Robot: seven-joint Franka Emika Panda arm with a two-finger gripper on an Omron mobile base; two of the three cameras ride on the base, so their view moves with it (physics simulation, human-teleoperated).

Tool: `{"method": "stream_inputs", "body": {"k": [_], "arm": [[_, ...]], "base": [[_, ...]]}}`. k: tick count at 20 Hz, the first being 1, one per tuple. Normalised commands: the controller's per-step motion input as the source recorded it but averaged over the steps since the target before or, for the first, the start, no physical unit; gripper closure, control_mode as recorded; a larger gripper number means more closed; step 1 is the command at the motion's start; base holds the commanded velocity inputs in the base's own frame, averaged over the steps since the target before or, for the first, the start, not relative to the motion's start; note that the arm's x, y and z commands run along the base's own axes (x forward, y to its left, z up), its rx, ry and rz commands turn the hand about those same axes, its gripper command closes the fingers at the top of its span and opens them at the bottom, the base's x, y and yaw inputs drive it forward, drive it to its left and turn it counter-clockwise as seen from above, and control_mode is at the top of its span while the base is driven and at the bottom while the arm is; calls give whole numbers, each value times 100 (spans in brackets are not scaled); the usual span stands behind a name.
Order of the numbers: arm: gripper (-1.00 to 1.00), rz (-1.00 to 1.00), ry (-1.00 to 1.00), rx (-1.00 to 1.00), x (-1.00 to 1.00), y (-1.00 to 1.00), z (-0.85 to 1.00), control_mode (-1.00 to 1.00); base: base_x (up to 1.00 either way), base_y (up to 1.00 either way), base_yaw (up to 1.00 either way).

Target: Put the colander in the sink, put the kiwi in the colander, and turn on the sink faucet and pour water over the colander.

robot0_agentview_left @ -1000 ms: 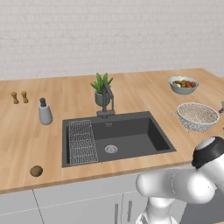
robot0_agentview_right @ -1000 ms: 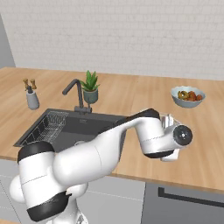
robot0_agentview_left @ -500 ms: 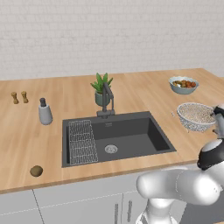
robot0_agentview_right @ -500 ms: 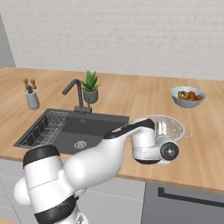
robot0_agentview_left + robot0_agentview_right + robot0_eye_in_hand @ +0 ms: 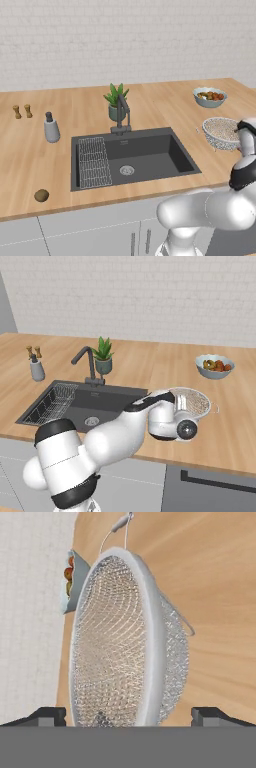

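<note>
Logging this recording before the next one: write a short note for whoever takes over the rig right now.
Gripper: open, straddling the colander, holding nothing yet.
Colander: on the counter right of the sink, near the fruit bowl.
Kiwi: on the counter by the front edge, left of the sink.
Faucet: no water seen running.
Done: nothing placed yet.
Left: grasp the colander, put it in the sink, add the kiwi, run water.

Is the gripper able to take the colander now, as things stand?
Probably yes. The gripper is open right at the colander, its fingers on either side of the rim, and nothing lies between them.
</note>
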Motion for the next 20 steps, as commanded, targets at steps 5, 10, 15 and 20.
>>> {"method": "stream_inputs", "body": {"k": [5,10,15,20], "arm": [[-100,0,5,-3,25,0,0,-100],[-100,0,15,0,7,-6,0,-100],[-100,0,17,0,2,-16,0,-100],[-100,0,11,0,10,-18,-8,-100]], "base": [[0,0,0],[0,0,0],[0,0,0],[0,0,0]]}}
